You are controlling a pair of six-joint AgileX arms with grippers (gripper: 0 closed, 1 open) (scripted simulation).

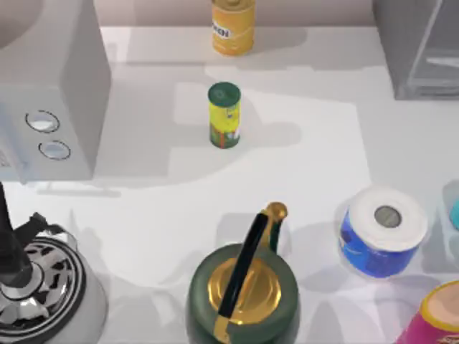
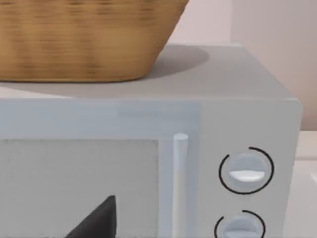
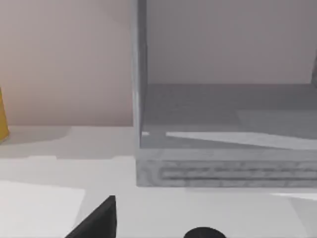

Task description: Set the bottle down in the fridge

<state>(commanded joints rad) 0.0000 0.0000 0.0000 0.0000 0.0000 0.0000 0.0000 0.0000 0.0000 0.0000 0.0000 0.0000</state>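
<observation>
- Right gripper (image 3: pixel 148 230): near the table's right; whether it is released or grasping, I cannot tell.
- Bottle (image 1: pixel 455 212): right table edge, likely not yet carried.
- Fridge (image 3: pixel 223 129): straight ahead, interior open to receive it.

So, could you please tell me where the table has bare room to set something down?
Bare table lies between the yellow can with green lid and the green kettle, and between that can and the fridge. The near edge is crowded: kettle, paper roll, pink tub.
</observation>
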